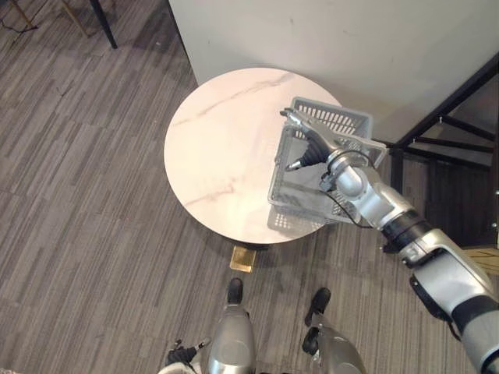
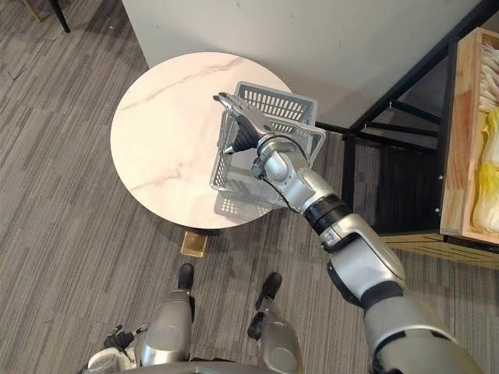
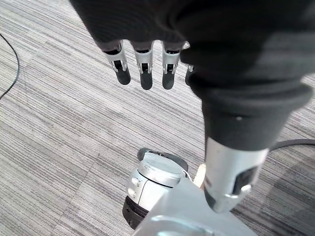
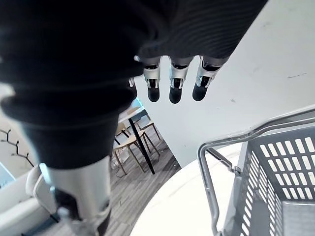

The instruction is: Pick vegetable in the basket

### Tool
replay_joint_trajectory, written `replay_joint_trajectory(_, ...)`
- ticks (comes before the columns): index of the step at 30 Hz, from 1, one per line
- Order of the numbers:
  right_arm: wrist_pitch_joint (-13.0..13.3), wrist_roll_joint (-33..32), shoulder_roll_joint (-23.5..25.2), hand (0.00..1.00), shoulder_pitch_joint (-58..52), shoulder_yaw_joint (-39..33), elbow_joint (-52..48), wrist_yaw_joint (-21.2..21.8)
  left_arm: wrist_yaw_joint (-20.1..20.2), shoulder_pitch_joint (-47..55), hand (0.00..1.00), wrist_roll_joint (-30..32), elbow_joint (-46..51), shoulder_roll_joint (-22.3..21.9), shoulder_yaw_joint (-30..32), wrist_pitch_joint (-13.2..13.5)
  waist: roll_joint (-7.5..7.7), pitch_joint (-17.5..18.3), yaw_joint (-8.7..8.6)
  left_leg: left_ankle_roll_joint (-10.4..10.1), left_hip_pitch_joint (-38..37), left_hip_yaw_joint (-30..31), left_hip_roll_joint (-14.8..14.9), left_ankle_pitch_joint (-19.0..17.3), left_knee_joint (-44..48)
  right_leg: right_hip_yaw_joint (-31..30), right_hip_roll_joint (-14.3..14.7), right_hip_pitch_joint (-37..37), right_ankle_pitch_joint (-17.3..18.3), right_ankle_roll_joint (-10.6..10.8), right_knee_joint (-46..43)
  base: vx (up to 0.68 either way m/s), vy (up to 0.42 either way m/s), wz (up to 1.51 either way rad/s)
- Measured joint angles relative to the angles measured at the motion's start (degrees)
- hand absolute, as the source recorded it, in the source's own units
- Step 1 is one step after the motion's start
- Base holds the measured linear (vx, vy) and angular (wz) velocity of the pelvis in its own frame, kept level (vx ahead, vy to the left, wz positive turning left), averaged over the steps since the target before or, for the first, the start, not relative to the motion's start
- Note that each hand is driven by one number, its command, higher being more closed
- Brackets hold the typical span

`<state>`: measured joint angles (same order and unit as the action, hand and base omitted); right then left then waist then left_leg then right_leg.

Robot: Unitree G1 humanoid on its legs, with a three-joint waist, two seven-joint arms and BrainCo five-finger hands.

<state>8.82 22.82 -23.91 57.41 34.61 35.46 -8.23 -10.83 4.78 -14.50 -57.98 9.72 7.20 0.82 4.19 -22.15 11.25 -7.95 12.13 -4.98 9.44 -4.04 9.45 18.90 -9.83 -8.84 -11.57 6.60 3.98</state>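
Observation:
A grey plastic basket (image 1: 337,118) with nothing visible inside stands at the right edge of the round marble table (image 1: 218,140). My right hand (image 1: 310,146) hovers over the basket's left rim, fingers straight and holding nothing. In the right wrist view its fingertips (image 4: 176,91) hang apart from the basket's handle (image 4: 210,162) below. Pale yellow-green cabbages (image 2: 487,183) lie on a wooden shelf at the far right. My left hand (image 3: 142,64) hangs low beside me over the floor, fingers relaxed and empty.
A black metal rack (image 1: 444,117) stands right of the table, with the wooden shelf (image 2: 458,132) beyond it. A light wall (image 1: 351,39) rises behind the table. Dark chair legs (image 1: 103,23) show at the far left on the striped grey floor.

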Motion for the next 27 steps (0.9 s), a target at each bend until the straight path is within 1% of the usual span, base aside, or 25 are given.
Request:
replay_joint_trajectory(2, 0.7, 1.6, -0.1, 0.00, 1.1, 0.3, 1.9, -0.2, 0.0, 0.0, 0.00, 0.0, 0.4, 0.0, 0.0, 0.0, -0.06, -0.2, -0.02, -0.1, 0.7, 0.6, 0.1, 0.1, 0.5, 0.3, 0.1, -0.1, 0.0, 0.0, 0.1, 0.00, 0.000, 0.10)
replay_joint_trajectory(3, 1.3, 2.0, -0.6, 0.00, 2.5, 1.0, 3.4, -0.4, 0.0, 0.0, 0.00, 0.0, 0.9, 0.0, 0.0, 0.0, 0.28, -0.8, 0.20, 0.0, 0.8, 0.7, 0.3, 0.5, 0.9, 0.4, 0.3, -0.1, 0.1, -0.2, 0.1, 0.00, -0.003, 0.04)
replay_joint_trajectory(6, 1.7, 2.1, -1.8, 0.00, 4.7, 2.0, 4.7, -0.7, 0.0, 0.0, 0.00, 0.1, 1.4, 0.0, -0.2, 0.3, 0.73, -1.9, 0.42, -0.1, 1.2, 0.9, 0.3, 0.6, 1.1, 0.5, 0.4, -0.2, 0.4, -0.5, 0.2, 0.00, 0.000, 0.00)
replay_joint_trajectory(11, 1.6, 2.0, -3.4, 0.00, 6.7, 2.0, 6.4, -1.2, 0.4, 0.0, 0.00, 0.1, 1.5, 0.1, -0.9, 0.7, 0.70, -2.3, 0.70, -0.1, 2.6, 1.1, 0.4, 0.7, 1.8, 0.7, 0.5, -1.2, 0.4, -0.5, 0.2, 0.00, 0.000, 0.00)
replay_joint_trajectory(13, 1.6, 2.1, -4.3, 0.00, 7.1, 2.0, 7.4, -1.3, 0.8, -0.1, 0.00, 0.1, 1.8, 0.1, -2.0, 1.1, 0.67, -2.8, 1.25, -0.1, 2.7, 1.2, 0.4, 0.7, 2.3, 0.7, 0.6, -1.1, 0.4, -0.5, 0.2, 0.00, 0.000, 0.00)
replay_joint_trajectory(16, 1.3, 2.1, -4.5, 0.00, 9.1, 1.9, 9.5, -2.4, 1.1, -0.1, 0.00, 0.1, 2.1, 0.3, -2.8, 1.6, 0.58, -4.0, 1.51, -0.1, 2.9, 1.3, 0.4, 0.6, 2.6, 0.8, 0.6, -1.0, 0.4, -0.5, 0.2, 0.00, 0.004, 0.01)
replay_joint_trajectory(20, 0.8, 2.1, -4.7, 0.00, 10.2, 1.8, 10.4, -3.4, 1.2, -0.1, 0.00, 0.1, 2.1, 0.6, -3.5, 1.7, 0.36, -4.3, 1.71, -0.1, 3.8, 2.0, 0.4, 0.6, 3.0, 1.3, 0.6, -1.3, 0.4, -0.5, 0.2, 0.00, 0.011, 0.06)
replay_joint_trajectory(22, 0.2, 2.0, -5.4, 0.00, 10.4, 1.8, 10.5, -3.4, 1.3, -0.1, 0.00, 0.1, 2.3, 0.6, -3.6, 1.8, 0.28, -4.8, 1.90, -0.1, 4.0, 2.1, 0.4, 0.6, 3.2, 1.4, 0.6, -1.5, 0.4, -0.5, 0.1, 0.00, 0.006, 0.02)
replay_joint_trajectory(23, -0.1, 2.0, -5.9, 0.00, 10.6, 1.7, 10.5, -3.4, 1.3, -0.1, 0.00, 0.1, 2.5, 0.7, -3.6, 1.8, 0.19, -5.4, 2.28, -0.1, 4.0, 2.1, 0.4, 0.6, 3.4, 1.3, 0.6, -1.5, 0.4, -0.5, 0.0, 0.00, 0.000, 0.00)
replay_joint_trajectory(27, -0.6, 2.1, -7.4, 0.00, 11.0, 1.6, 11.7, -3.4, 1.8, -0.1, 0.00, 0.1, 3.5, 0.8, -5.3, 2.0, -0.40, -6.9, 2.64, 0.0, 4.9, 2.3, 0.4, 0.4, 4.2, 1.4, 0.5, -2.0, 0.4, -0.5, -0.2, 0.00, 0.000, 0.00)
